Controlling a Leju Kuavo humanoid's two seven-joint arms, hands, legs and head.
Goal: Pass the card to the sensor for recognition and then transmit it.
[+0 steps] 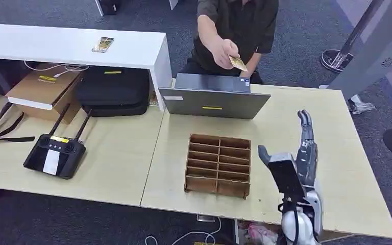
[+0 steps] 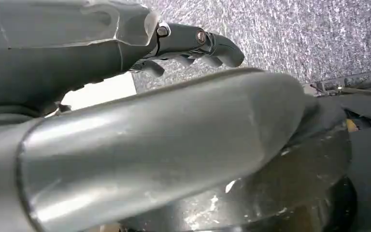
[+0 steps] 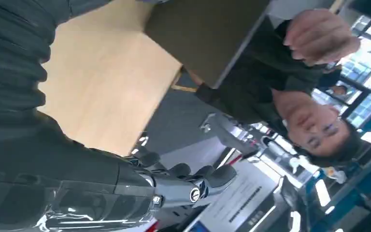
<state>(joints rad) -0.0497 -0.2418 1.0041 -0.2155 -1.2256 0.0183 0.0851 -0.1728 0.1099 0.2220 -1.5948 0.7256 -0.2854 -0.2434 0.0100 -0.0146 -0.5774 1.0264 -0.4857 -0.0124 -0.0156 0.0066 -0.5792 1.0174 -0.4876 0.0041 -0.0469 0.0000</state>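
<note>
Above the pale worktop [image 1: 296, 138], the right robot hand [image 1: 302, 148] is released, fingers straight; a person's hand [image 1: 220, 51] holds the card [image 1: 238, 64] above the laptop [image 1: 212, 97]. The left robot hand [image 2: 193, 46], over carpet, hangs empty with fingers extended.

I see card [image 1: 238, 64] yellowish-gold | laptop [image 1: 212, 97] grey with yellow sticker | divider box [image 1: 218, 165] brown | table [image 1: 337, 168] pale wood | right hand [image 1: 304, 148] grey with darker fingers | remote [image 1: 54, 154] black, white screen | carpet [image 2: 290, 34] speckled grey | person's shirt [image 1: 245, 20] dark
</note>
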